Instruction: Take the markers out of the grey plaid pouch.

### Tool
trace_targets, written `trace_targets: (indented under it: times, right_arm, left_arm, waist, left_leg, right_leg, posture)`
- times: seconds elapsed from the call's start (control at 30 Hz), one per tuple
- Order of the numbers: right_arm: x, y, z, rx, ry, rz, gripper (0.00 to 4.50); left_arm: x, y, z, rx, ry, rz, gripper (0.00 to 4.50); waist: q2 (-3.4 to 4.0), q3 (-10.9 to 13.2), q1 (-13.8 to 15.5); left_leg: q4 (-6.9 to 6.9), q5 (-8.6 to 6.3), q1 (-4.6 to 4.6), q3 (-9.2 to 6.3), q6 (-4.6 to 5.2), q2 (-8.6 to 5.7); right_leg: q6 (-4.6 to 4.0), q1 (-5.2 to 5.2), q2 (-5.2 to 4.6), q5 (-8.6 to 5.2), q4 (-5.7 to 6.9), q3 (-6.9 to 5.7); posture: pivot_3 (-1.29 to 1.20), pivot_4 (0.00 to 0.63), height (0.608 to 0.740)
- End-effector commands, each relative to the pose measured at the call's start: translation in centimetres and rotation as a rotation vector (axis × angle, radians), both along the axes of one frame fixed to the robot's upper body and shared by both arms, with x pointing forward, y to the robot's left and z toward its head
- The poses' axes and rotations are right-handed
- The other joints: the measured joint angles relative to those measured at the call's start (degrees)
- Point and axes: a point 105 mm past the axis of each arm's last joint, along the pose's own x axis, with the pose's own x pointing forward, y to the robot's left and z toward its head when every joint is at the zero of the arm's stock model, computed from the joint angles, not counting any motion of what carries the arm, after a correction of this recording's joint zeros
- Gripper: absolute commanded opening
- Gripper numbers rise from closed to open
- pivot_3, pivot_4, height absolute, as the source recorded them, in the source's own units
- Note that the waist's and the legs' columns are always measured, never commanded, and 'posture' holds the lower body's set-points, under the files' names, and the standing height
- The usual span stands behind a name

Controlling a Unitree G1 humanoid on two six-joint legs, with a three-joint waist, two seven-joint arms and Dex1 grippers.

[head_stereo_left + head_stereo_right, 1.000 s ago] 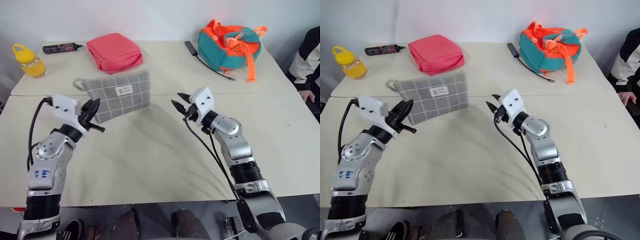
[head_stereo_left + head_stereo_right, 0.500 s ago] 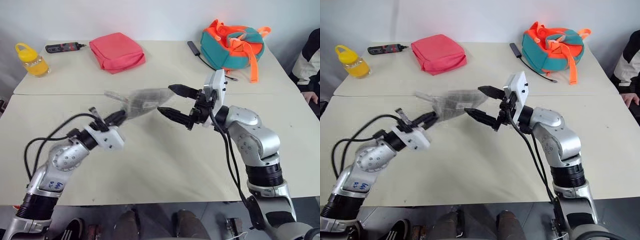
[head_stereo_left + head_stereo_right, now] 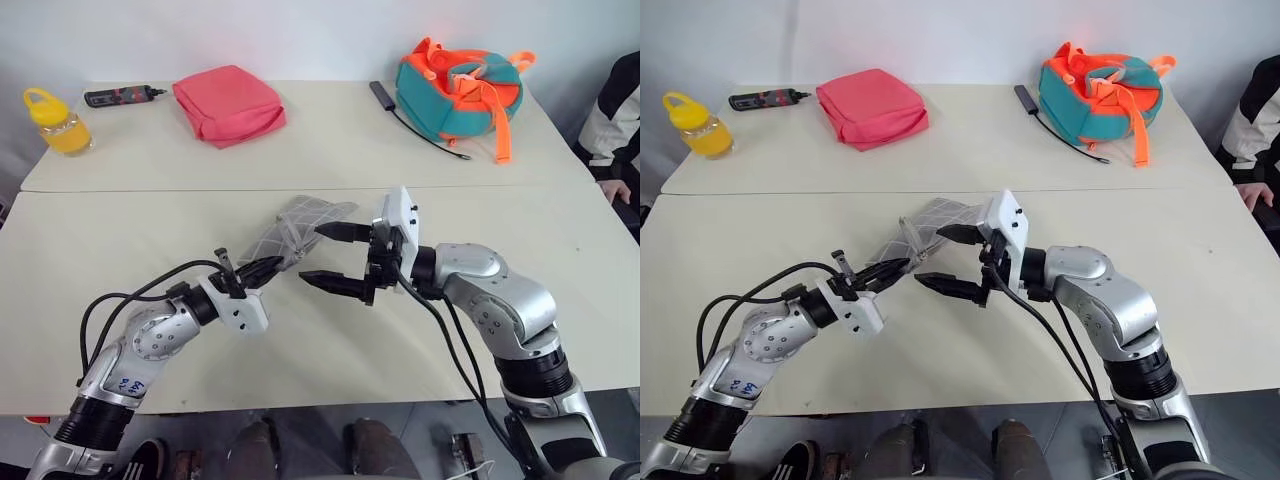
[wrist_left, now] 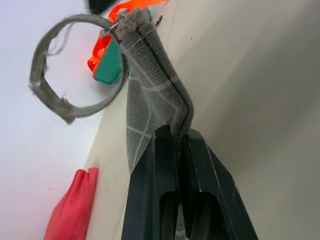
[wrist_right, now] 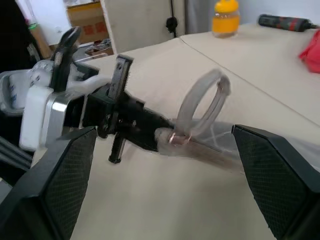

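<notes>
Nearest us, our left tool [image 3: 268,268] is clamped shut on one end of the grey plaid pouch [image 3: 300,228], holding it up off the tabletop [image 3: 300,340]. The pouch is grey cloth crossed by thin white grid lines, folded narrow in the grip, and it runs away from the tool toward one o'clock. In the left wrist view its edge stands pinched between the two black fingers [image 4: 150,200], and a pale grey loop [image 4: 70,65] hangs from a small metal ring at its far end. Just at three o'clock of the pouch our right tool [image 3: 335,257] points at it with its jaws spread wide, one finger above and one below, holding nothing; we cannot tell whether the upper fingertip touches the cloth.

The tabletop is pale cream, two slabs meeting at a seam that crosses just beyond the pouch, with bare surface all round both arms. Well apart on the far slab lie a yellow bottle [image 3: 58,122] at ten o'clock, a black-and-red tool [image 3: 122,96], a pink-red pouch [image 3: 228,104] at eleven o'clock and a teal-and-orange bag [image 3: 460,88] at one o'clock, against a plain white wall. A person's sleeve [image 3: 612,118] shows at the three o'clock edge.
</notes>
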Motion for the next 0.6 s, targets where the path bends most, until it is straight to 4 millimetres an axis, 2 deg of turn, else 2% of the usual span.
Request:
trace_targets:
  times: [0.03, 0.13, 0.3, 0.43, 0.57, 0.6]
  right_arm:
    - [0.4, 0.2, 1.1, 0.026, -0.004, -0.038, 4.47]
    - [1.3, 0.0, -0.1, -0.002, 0.047, -0.096, 4.47]
    - [1.5, 0.5, -1.6, -0.028, 0.103, -0.108, 4.47]
    - [2.1, 0.1, -1.9, 0.004, 0.155, -0.144, 4.47]
    - [2.2, -0.2, -1.8, -0.014, 0.116, -0.142, 3.33]
    - [2.1, -0.4, -1.7, -0.025, 0.084, -0.132, 3.33]
  left_arm:
    - [-0.4, -0.5, -0.3, 0.005, -0.001, -0.015, 0.0]
    - [-0.5, -0.7, -0.7, 0.016, 0.007, -0.019, 0.0]
    - [-0.5, -0.7, -1.0, 0.006, 0.022, -0.011, 0.0]
    - [-0.6, -0.6, -1.1, 0.007, 0.024, -0.004, 0.0]
    - [-0.7, -0.3, -1.2, -0.012, 0.031, 0.009, 0.0]
    - [-0.7, -0.2, -1.1, -0.018, 0.032, 0.012, 0.0]
  waist:
    - [0.0, 0.0, 0.08]
    - [0.0, 0.0, 0.12]
    - [0.0, 0.0, 0.13]
    - [0.0, 0.0, -0.11]
    - [0.0, 0.0, -0.07]
    - [0.0, 0.0, -0.03]
  left_leg:
    - [0.0, -0.01, 0.0, 0.02, -0.01, 0.03]
    - [0.04, -0.07, 0.0, 0.19, -0.09, 0.12]
    - [0.04, -0.09, -0.04, 0.43, -0.13, 0.14]
    - [0.08, -0.09, -0.03, 0.62, -0.16, 0.17]
    - [0.11, -0.1, -0.03, 0.66, -0.2, 0.2]
    - [0.13, -0.1, -0.03, 0.66, -0.2, 0.2]
  right_leg:
    - [-0.01, -0.02, 0.05, 0.0, 0.0, 0.04]
    - [-0.01, -0.05, 0.18, 0.01, -0.02, 0.18]
    - [-0.03, -0.37, 0.38, 0.04, 0.11, 0.57]
    - [-0.05, -0.58, 0.48, 0.05, 0.37, 0.75]
    - [-0.06, -0.66, 0.5, 0.05, 0.49, 0.8]
    - [-0.06, -0.66, 0.5, 0.05, 0.49, 0.8]
  posture:
    - [0.0, 0.15, 0.74]
    - [0.0, 0.15, 0.74]
    - [0.0, 0.15, 0.74]
    - [0.0, 0.15, 0.74]
    - [0.0, 0.15, 0.74]
    - [0.0, 0.15, 0.74]
